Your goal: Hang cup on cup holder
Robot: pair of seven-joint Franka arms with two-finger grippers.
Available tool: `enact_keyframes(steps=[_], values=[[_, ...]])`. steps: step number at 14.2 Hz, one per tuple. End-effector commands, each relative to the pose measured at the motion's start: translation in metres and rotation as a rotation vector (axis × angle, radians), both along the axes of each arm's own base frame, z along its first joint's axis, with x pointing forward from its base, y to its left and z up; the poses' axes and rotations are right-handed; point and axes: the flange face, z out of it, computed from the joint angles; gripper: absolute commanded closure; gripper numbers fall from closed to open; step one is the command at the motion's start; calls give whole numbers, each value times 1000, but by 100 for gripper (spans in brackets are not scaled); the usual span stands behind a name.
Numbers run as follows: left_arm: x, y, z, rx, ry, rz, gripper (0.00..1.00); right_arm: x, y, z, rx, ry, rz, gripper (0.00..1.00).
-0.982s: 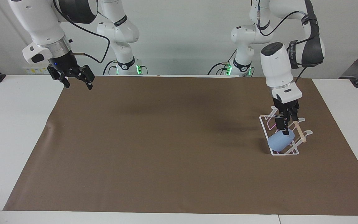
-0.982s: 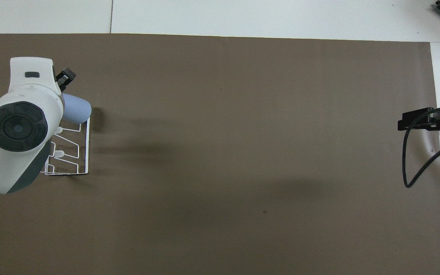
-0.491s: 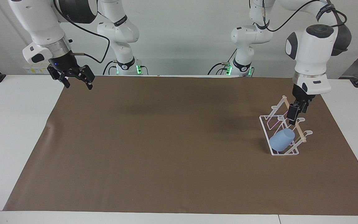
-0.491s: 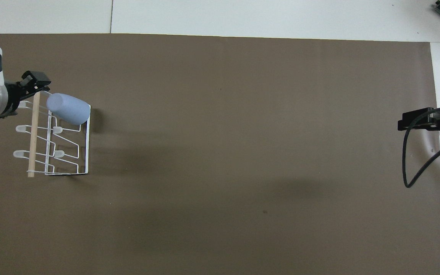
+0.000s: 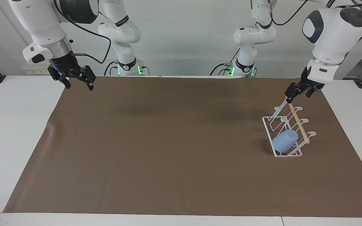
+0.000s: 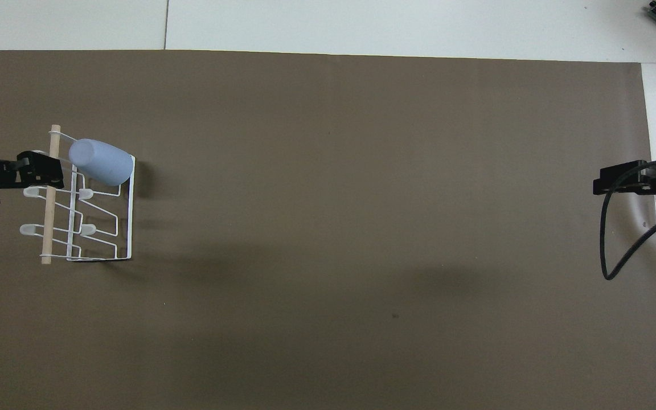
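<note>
A brown mat (image 5: 168, 150) covers most of the white table (image 5: 11, 141) and lies under both the left gripper (image 5: 298, 94) and the right gripper (image 5: 77, 82). A small crease (image 5: 50, 128) marks the mat's edge near the right gripper.

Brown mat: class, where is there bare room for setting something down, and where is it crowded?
The brown mat lies bare from the white wire cup holder to the right gripper at its other end. It is crowded only around the holder, with the light-blue cup on it and the left gripper above.
</note>
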Motion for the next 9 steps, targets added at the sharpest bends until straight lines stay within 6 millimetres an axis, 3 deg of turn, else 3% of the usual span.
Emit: enact_keyframes(steps=[1, 3, 9], values=[[-10, -1, 19, -20, 54, -156, 0, -7, -2, 1, -12, -4, 15, 0], [-18, 1, 14, -17, 56, -154, 0, -6, -1, 1, -13, -5, 16, 0], [-14, -1, 19, -15, 33, -159, 0, -7, -2, 1, -12, -4, 15, 0]])
